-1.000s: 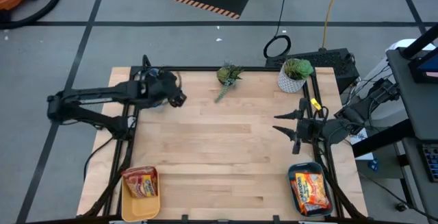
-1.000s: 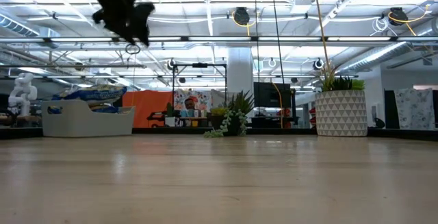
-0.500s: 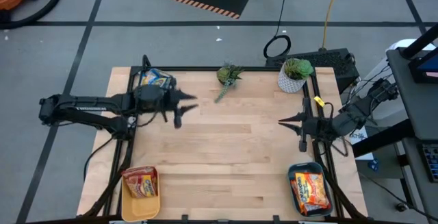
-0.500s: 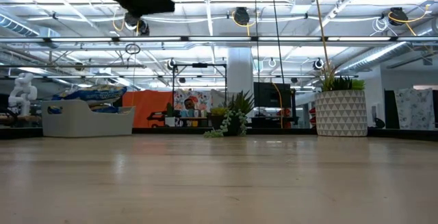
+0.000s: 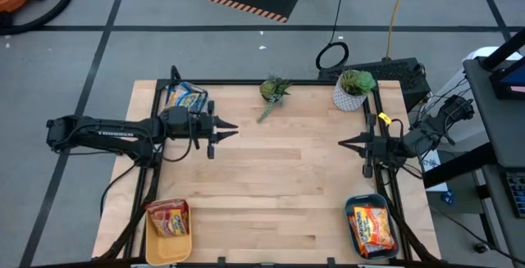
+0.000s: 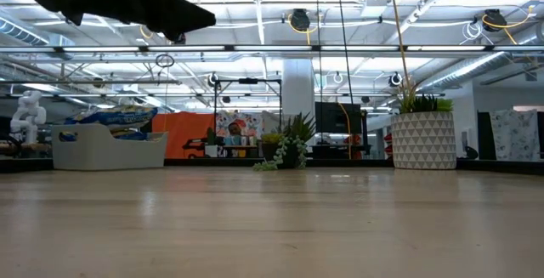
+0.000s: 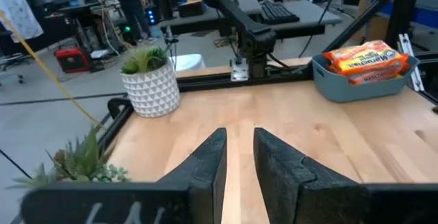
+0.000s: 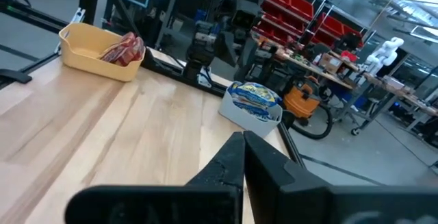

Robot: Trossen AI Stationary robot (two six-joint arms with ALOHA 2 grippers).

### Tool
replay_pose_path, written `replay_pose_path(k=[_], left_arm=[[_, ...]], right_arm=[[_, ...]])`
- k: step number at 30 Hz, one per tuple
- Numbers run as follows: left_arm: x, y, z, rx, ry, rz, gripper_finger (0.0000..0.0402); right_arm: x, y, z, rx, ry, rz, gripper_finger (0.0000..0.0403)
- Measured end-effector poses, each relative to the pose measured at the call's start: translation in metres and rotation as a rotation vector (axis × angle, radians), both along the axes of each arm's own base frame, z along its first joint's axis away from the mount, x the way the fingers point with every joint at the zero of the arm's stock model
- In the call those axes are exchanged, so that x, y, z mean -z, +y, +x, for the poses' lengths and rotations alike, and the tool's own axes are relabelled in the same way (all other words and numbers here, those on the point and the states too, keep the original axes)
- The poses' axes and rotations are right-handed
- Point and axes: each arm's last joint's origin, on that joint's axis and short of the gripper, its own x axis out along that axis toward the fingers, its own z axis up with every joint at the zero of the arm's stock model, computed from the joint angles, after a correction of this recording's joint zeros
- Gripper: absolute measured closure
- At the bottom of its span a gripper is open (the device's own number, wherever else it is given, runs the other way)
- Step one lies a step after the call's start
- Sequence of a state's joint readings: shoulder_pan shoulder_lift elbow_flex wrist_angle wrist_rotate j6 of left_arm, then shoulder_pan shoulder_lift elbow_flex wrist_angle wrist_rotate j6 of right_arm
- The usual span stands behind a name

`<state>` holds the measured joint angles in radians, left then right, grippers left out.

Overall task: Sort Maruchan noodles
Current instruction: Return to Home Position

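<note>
Maruchan noodles lie in three bins. Blue-and-yellow packets (image 5: pixel 185 97) fill the grey bin (image 8: pixel 250 114) at the far left. Red packets (image 5: pixel 168 217) lie in the yellow bin (image 5: pixel 169 252) at the near left. Orange packets (image 5: pixel 371 225) lie in the teal bin (image 7: pixel 356 87) at the near right. My left gripper (image 5: pixel 228 127) hangs above the table's left half, level and pointing right. Its fingers (image 7: pixel 213 152) stand a narrow gap apart with nothing between them. My right gripper (image 5: pixel 343 144) hovers by the right edge, pointing left, shut and empty (image 8: pixel 243 142).
A small leafy plant (image 5: pixel 275 89) lies at the far edge's middle. A potted plant in a white patterned pot (image 5: pixel 353 89) stands at the far right corner. Bare wood (image 5: pixel 279 186) spreads between the two arms.
My left gripper has swung away from the grey bin toward the table's middle, come level, and narrowed its fingers. My right gripper has drawn back a little toward the right edge and shut. No packet has moved.
</note>
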<state>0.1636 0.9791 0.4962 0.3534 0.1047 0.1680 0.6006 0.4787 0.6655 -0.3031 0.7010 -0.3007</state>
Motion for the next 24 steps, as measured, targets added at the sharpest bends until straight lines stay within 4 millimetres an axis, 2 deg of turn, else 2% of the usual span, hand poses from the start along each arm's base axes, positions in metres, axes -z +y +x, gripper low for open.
replay_pose_path(k=[8, 11, 18, 22, 24], left_arm=[[0.0109, -0.0004, -0.0030, -0.001, -0.002, -0.010, 0.0323], [0.0110, 0.0005, -0.0031, -0.007, -0.002, -0.018, 0.0323], [0.0109, -0.0001, -0.0029, -0.028, -0.006, -0.053, 0.0326], [0.0108, -0.0017, -0.0027, -0.023, -0.005, -0.039, 0.0383], [0.0107, -0.0014, -0.0027, -0.030, -0.006, -0.039, 0.0394]], right_arm=[[-0.0015, -0.0022, -0.0055, -0.057, -0.023, 0.012, 0.0402], [-0.0025, -0.0020, -0.0070, -0.104, -0.029, 0.016, 0.0403], [-0.0035, -0.0065, -0.0075, -0.085, -0.038, 0.014, 0.0403], [-0.0032, -0.0073, -0.0062, -0.124, -0.032, 0.022, 0.0403], [-0.0032, -0.0080, -0.0057, -0.130, -0.031, 0.025, 0.0403]])
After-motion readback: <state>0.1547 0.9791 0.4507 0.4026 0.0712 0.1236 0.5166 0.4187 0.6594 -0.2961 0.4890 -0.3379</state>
